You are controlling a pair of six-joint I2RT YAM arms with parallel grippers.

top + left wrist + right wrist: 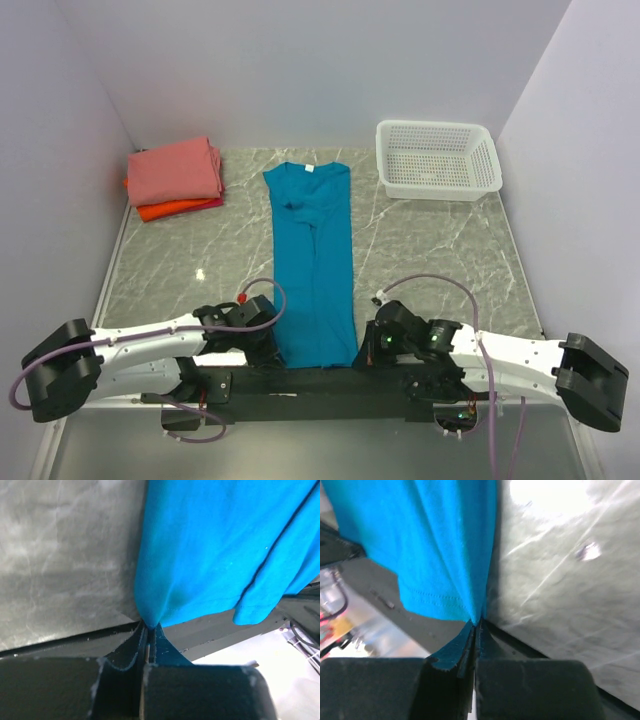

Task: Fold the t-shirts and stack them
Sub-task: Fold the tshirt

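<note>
A teal-blue t-shirt (pixel 313 262) lies as a long narrow strip down the middle of the marble table, sleeves folded in, collar at the far end. My left gripper (pixel 274 348) is shut on its near left hem corner; the left wrist view shows the teal-blue t-shirt (pixel 220 550) pinched at the left gripper's (pixel 148 628) tips. My right gripper (pixel 362 356) is shut on the near right corner, and the teal-blue t-shirt (pixel 425 550) bunches into the right gripper's (pixel 476 624) closed tips. A stack of folded t-shirts (pixel 174 175), salmon-pink over red and orange, sits at the far left.
A white mesh basket (pixel 437 159) stands at the far right corner, with nothing visible in it. White walls close in the table on the left, back and right. The black mounting bar (pixel 310 382) runs along the near edge under the shirt's hem.
</note>
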